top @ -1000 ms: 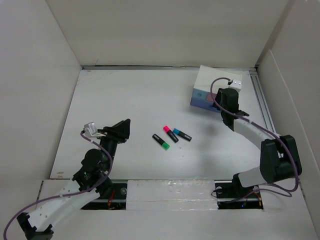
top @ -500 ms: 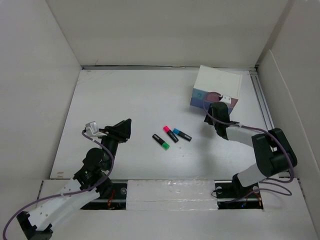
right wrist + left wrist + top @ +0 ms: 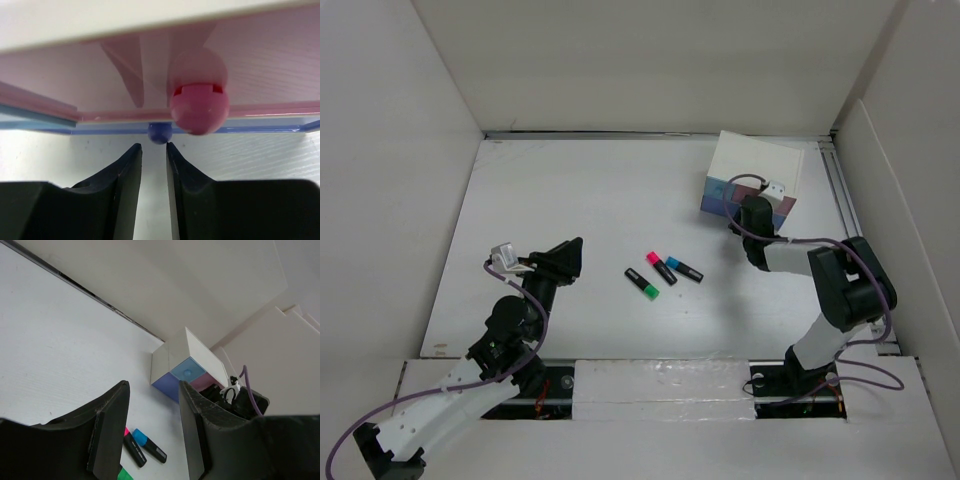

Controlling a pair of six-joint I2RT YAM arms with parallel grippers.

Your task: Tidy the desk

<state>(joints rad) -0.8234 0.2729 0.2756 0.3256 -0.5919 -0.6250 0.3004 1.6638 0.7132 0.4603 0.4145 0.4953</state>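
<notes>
The white desk (image 3: 570,190) holds three highlighters at its middle: green (image 3: 642,284), pink (image 3: 659,267) and blue (image 3: 683,268). A small white drawer box (image 3: 752,180) stands at the back right. My right gripper (image 3: 745,215) is low against the box's front. In the right wrist view the right gripper (image 3: 154,147) is narrowly open and empty, its tips just short of a small blue knob (image 3: 160,133), with a pink knob (image 3: 199,102) above it. My left gripper (image 3: 565,260) is open and empty, left of the highlighters; the left wrist view shows the left gripper (image 3: 151,390) facing the box (image 3: 185,370).
White panels border the desk on the left, back and right. A metal rail (image 3: 845,200) runs along the right edge beside the box. The arm bases sit at the near edge. The left wrist view shows the pink (image 3: 131,445) and blue (image 3: 149,445) highlighters between its fingers.
My right gripper has come down from in front of the drawer box's upper drawers to low at its front. The left arm and the highlighters have not moved.
</notes>
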